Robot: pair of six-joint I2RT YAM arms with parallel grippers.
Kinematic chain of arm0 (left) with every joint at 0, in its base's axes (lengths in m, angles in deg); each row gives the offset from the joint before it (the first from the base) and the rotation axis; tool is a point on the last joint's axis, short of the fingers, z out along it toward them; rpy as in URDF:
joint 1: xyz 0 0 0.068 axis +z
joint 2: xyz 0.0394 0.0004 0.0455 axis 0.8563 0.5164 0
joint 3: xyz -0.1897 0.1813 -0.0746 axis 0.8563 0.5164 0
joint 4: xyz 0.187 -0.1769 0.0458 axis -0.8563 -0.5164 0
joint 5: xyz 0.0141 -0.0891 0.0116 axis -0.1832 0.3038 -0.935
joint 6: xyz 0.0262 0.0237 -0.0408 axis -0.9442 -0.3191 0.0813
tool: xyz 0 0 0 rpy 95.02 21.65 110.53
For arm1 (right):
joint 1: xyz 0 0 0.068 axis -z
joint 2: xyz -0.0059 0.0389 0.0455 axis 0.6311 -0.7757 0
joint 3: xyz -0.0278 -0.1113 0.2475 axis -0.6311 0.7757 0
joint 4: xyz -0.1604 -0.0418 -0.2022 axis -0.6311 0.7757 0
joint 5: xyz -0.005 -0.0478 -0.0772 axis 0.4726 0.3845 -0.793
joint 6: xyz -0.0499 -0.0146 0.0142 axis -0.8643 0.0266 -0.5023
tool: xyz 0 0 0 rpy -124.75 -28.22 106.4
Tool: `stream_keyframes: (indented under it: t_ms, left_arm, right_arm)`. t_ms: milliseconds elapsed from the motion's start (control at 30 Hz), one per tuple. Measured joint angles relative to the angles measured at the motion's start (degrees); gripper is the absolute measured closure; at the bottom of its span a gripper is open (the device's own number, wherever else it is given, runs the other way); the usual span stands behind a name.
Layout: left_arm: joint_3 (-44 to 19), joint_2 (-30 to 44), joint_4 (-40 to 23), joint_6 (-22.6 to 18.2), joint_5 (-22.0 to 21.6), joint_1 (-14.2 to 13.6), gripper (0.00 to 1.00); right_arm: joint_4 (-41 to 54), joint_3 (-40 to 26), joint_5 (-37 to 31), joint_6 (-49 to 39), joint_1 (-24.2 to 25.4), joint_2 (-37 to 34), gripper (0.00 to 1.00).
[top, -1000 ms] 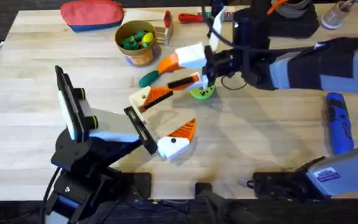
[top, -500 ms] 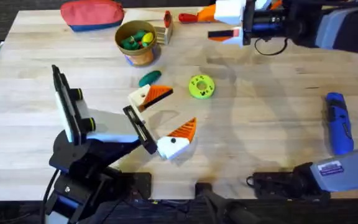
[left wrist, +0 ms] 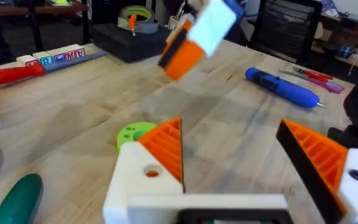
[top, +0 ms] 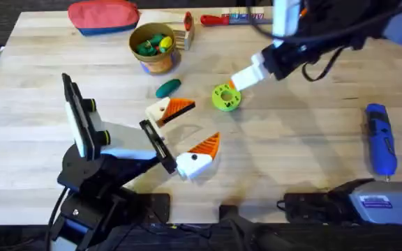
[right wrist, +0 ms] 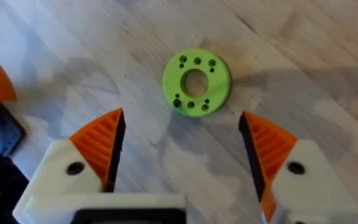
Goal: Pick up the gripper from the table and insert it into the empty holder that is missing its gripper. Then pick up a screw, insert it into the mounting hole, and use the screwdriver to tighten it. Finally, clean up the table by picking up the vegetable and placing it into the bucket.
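Clean-up step: right claw [right wrist: 182,155], jaws spread wide and empty, hangs above the lime-green ring [right wrist: 197,82] at upper centre (next, shift to the vegetable [top: 167,88]).

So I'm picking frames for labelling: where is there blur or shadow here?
Overhead: the right gripper is smeared. Left wrist: that gripper is blurred, and the vegetable is soft. Right wrist: the lime-green ring is sharp, with shadows across the table.

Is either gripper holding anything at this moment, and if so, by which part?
Nothing is held. The left gripper and right gripper are both open with bare pads; the green ring lies on the table beyond the right one.
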State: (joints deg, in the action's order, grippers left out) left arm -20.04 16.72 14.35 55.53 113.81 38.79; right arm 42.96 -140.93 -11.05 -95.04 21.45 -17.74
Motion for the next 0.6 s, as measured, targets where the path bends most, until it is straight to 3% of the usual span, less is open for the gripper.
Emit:
stream_keyframes:
  t_ms: [33,200,267,300,467,600]
  left_arm:
    - [0.0,0.0,0.0,0.0,0.0,0.0,0.056]
    - [0.0,0.0,0.0,0.0,0.0,0.0,0.055]
    - [0.0,0.0,0.0,0.0,0.0,0.0,0.052]
    - [0.0,0.0,0.0,0.0,0.1,0.0,0.046]
    - [0.0,0.0,0.0,0.0,0.0,0.0,0.043]
    - [0.0,0.0,0.0,0.0,0.1,0.0,0.043]
  right_arm:
    - [0.3,0.0,-5.9,-1.6,-4.7,-1.6,0.008]
    - [0.0,0.0,-13.2,-3.0,-10.7,-3.4,0.036]
    - [0.1,0.0,-14.6,-3.4,-11.7,-4.1,0.092]
    - [0.1,0.0,-15.9,-3.4,-12.7,-5.4,0.194]
    - [0.1,0.0,-16.8,-3.3,-14.1,-7.7,0.361]
    - [0.1,0.0,-17.0,-3.4,-15.6,-9.7,0.432]
